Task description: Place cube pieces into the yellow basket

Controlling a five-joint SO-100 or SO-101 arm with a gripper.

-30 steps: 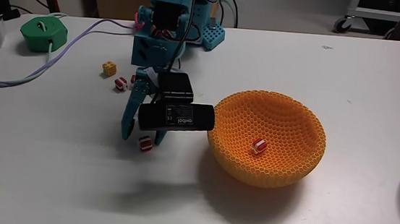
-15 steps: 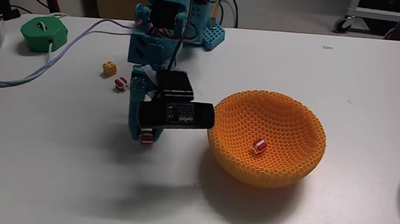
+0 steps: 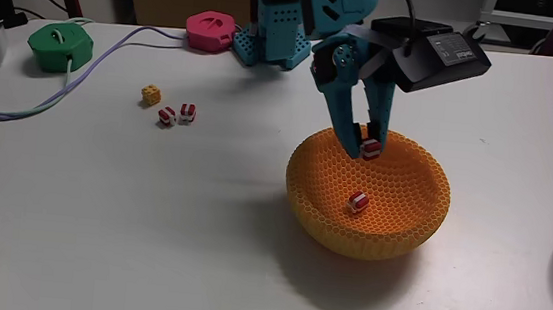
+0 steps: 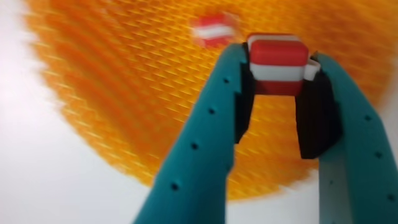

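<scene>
A red-and-white striped cube (image 4: 277, 65) sits clamped between the tips of the teal claw (image 3: 368, 146), right of centre in the fixed view, just above the rim of the yellow basket (image 3: 421, 228). A second striped cube (image 3: 357, 201) lies on the basket's floor. The arm reaches down from the upper middle of the frame, claw pointing downward. Toward the upper left, two striped cubes (image 3: 177, 115) and a yellow cube (image 3: 150, 94) rest on the white worktop (image 3: 109, 231).
</scene>
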